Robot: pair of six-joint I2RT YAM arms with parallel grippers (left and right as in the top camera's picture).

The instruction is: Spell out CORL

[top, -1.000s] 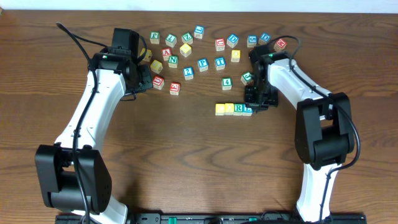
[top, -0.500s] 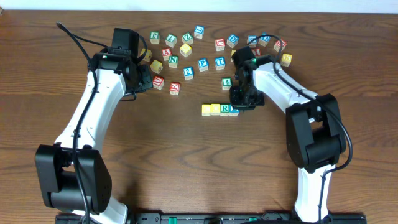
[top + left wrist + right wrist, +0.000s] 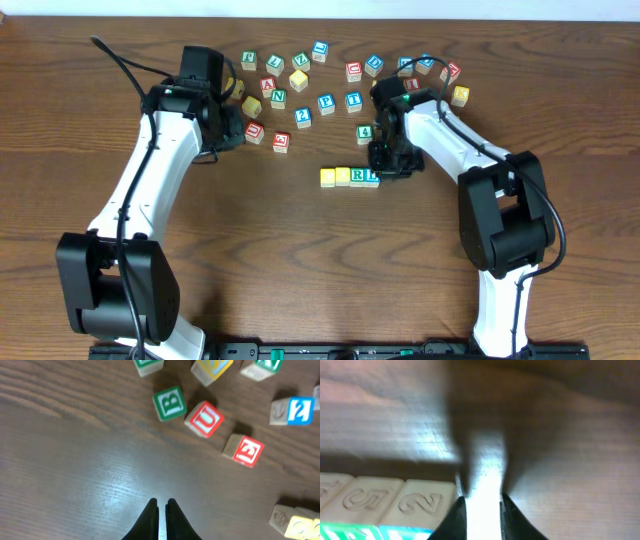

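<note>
Four cubes stand in a row at mid-table: two yellow-topped ones (image 3: 327, 177) (image 3: 343, 176), a green R cube (image 3: 359, 177) and a blue L cube (image 3: 372, 178). My right gripper (image 3: 385, 168) is right against the L end of the row. In the right wrist view the right gripper (image 3: 483, 505) is slightly open over bare table, its left finger next to the end cube's side, embossed 2 (image 3: 422, 502). My left gripper (image 3: 235, 128) hovers at the far left, away from the row. The left wrist view shows the left gripper (image 3: 161, 503) shut and empty.
Several loose letter cubes lie scattered across the back of the table (image 3: 300, 80). A green cube (image 3: 365, 132) sits just behind the right gripper. Ahead of the left gripper lie a green B cube (image 3: 170, 404), a red U cube (image 3: 204, 419) and a red E cube (image 3: 245, 450).
The row of four cubes has slid left, with the right gripper following at its right end. The right jaws have parted a little. The left arm has not moved.
</note>
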